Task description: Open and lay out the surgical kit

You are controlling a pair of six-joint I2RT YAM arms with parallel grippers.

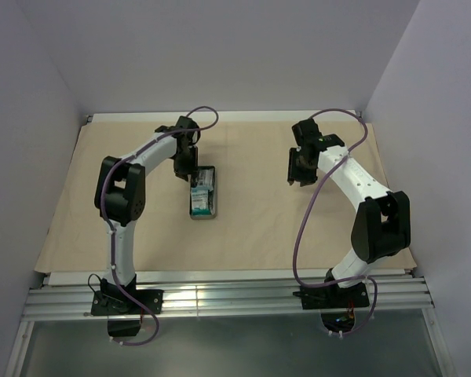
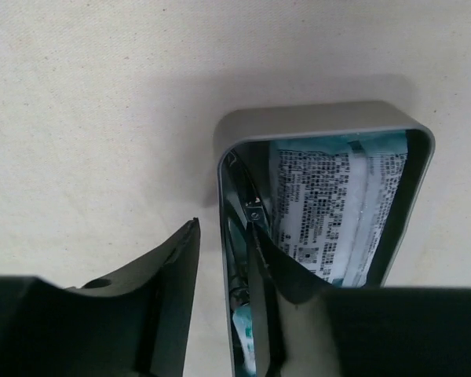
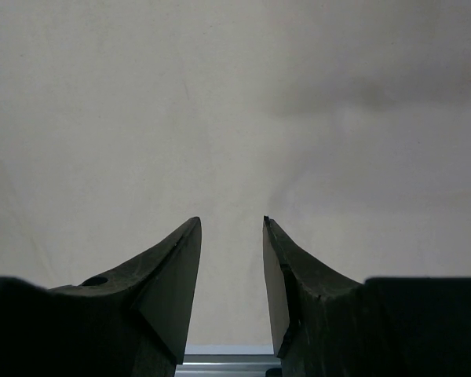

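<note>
Over the left half of the spread tan drape (image 1: 259, 228), the small grey tray (image 2: 322, 116) lay flat with its open top up, holding the teal-white packets (image 2: 330, 208) along one side and a dark metal instrument (image 2: 253, 210) tucked against the other wall; which instrument it was could not be told. The left gripper (image 2: 226, 226) stood over the tray's left wall, toward its far end, fingers partly apart, one outside the wall and the other dipped inside beside the instrument; nothing was clamped yet. The right gripper (image 3: 231, 224) hung well apart to the right above bare drape, its fingers likewise parted and holding nothing.

By my reading the wrap was already opened out, so the step in hand was emptying the tray; no item lay out on the drape. The next move seemed to call for a choice: close on the wall to steady or tilt the tray, or shift inward to pinch the instrument; either needed a careful, shallow descent, since the thin wall and the crowded contents left little room for the inner finger, and the light tray could skid on the paper
</note>
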